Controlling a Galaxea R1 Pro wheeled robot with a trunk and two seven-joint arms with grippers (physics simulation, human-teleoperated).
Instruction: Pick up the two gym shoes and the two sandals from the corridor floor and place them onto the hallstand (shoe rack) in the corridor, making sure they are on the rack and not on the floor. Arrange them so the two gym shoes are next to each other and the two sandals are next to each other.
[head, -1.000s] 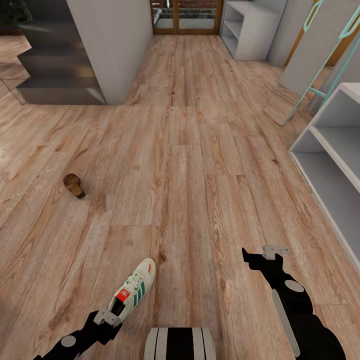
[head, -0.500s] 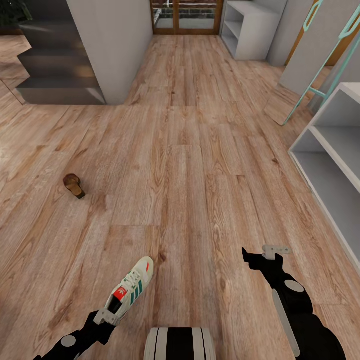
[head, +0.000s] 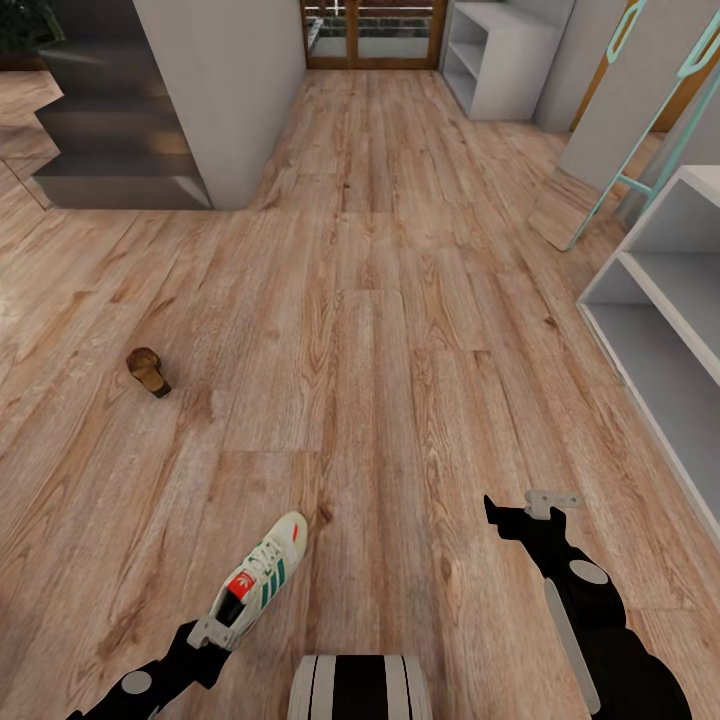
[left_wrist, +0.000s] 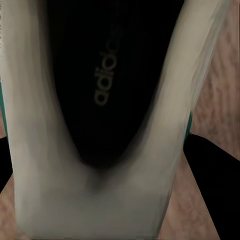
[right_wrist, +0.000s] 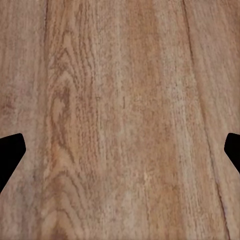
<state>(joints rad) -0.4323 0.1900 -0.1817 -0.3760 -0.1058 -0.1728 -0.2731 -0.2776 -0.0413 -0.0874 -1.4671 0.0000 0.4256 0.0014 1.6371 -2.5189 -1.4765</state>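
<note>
The left gripper (head: 215, 632) is clasping one gym shoe (head: 260, 580) by its heel above the corridor floor (head: 380, 330), while the hallstand (head: 660, 330) is standing bare and the right gripper (head: 520, 512) is hanging spread, holding nothing.

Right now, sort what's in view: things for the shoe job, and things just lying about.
For the job:
- sneaker, heel at the left end effector
- brown sandal on the floor
- white shoe rack at right

Just there:
- dark stairs
- teal-framed board
- far white shelf
</note>
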